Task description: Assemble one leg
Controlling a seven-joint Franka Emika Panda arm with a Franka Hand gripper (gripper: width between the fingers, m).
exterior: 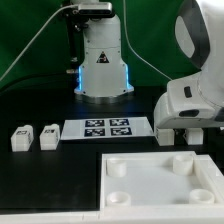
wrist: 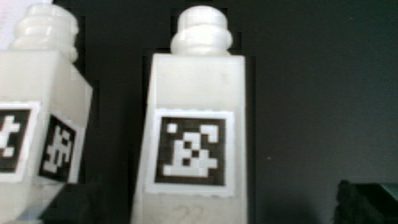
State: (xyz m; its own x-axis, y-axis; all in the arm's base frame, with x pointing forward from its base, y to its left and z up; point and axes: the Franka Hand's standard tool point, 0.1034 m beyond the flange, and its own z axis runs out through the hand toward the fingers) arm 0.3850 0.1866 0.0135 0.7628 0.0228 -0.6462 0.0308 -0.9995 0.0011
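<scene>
Four legs (exterior: 20, 138) (exterior: 48, 136) — one square panel (exterior: 160, 190)

No words, numbers or brand names could be read anywhere. The only signs seen were black-and-white square fiducial tags and a triangular warning label on the white robot body at the back. In the wrist view one tag was carried on the front face of the leg (wrist: 196, 100), and two more, partly cut off, were seen on two faces of a second leg (wrist: 39, 95) beside it. In the exterior view several such tags were printed on the marker board (exterior: 107, 128) lying on the bench (exterior: 40, 185). Dark marks, too small to be made out, were borne by a first white block (exterior: 21, 138) and a second white block (exterior: 48, 136) to the exterior view's left of it.
</scene>
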